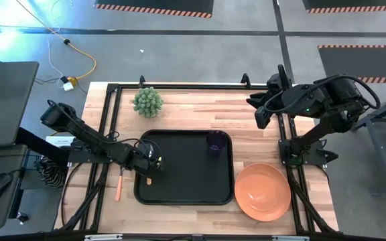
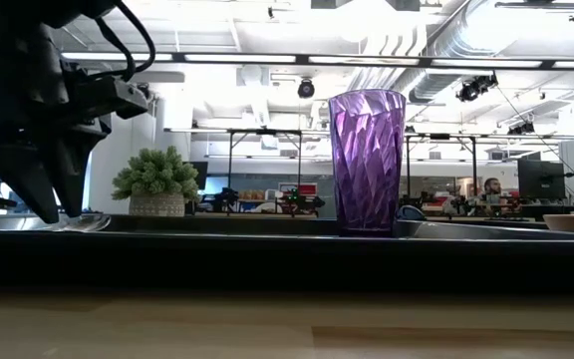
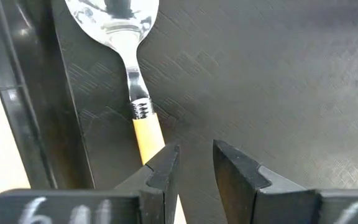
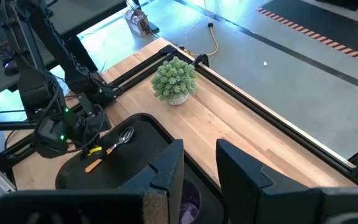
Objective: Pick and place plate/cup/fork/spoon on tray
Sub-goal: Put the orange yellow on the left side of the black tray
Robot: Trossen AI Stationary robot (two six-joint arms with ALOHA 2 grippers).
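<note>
Partial pale lettering on the left wrist mount, cut off, not readable; no brand or label legible elsewhere.

Left gripper (image 1: 151, 163) low over the middle of the tray's left side; fingers (image 3: 160, 177) slightly parted, nothing between them; spoon (image 3: 126, 56) flat on the tray floor just ahead of the fingertips, silver bowl pointing away, orange handle end running under the left finger, close along the tray's rim; seen too from the right wrist (image 4: 109, 149) beside the left gripper (image 4: 89, 134).

Fork (image 1: 119, 182) on bare wood just outside the tray's left edge, handle toward the near side.

Cup (image 1: 216, 142) upright inside the tray near its far-right corner; tall and purple in the low view (image 2: 367, 160).

Plate (image 1: 263, 191) on the table, touching or just beside the tray's near-right corner; cannot tell which.

Spiky green plant (image 1: 147, 101) on the wood beyond the tray's far-left corner.

Right gripper (image 1: 260, 112) raised at the table's far-right side, well apart from the tableware; fingers (image 4: 166, 171) slightly parted, empty.
</note>
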